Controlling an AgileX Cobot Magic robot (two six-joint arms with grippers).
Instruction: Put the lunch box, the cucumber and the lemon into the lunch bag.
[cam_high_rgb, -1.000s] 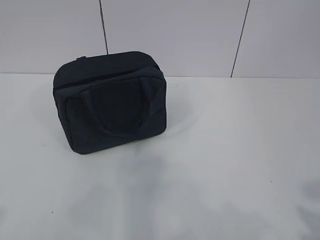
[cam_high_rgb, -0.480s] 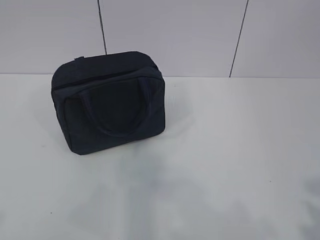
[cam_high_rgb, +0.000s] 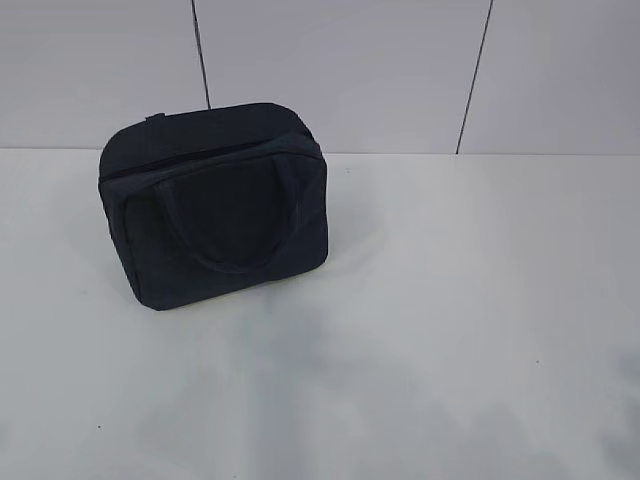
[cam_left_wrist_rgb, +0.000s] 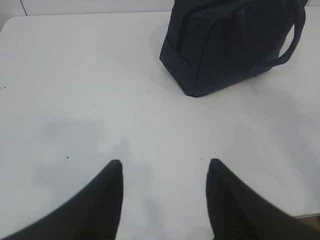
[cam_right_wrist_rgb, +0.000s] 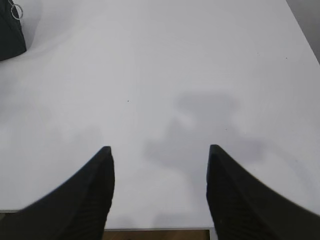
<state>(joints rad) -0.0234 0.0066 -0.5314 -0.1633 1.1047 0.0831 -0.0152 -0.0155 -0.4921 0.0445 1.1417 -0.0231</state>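
Observation:
The dark navy lunch bag (cam_high_rgb: 215, 205) stands upright on the white table at the back left, its top zipped shut and a loop handle lying against its front. It also fills the upper right of the left wrist view as the lunch bag (cam_left_wrist_rgb: 225, 45), well beyond my left gripper (cam_left_wrist_rgb: 165, 162), which is open over bare table. My right gripper (cam_right_wrist_rgb: 159, 148) is open near the table's front edge; only a corner of the lunch bag (cam_right_wrist_rgb: 11, 30) and its metal ring pull (cam_right_wrist_rgb: 16, 11) show far to its left. The lunch box, the cucumber and the lemon are out of view.
A white table (cam_high_rgb: 450, 300) runs back to a pale panelled wall (cam_high_rgb: 350, 70) with dark seams. The table's front edge (cam_right_wrist_rgb: 160, 227) shows below my right gripper. Arm shadows lie on the table's front part.
The lunch bag appears shifted slightly left in the exterior view. No arm enters that view in any frame.

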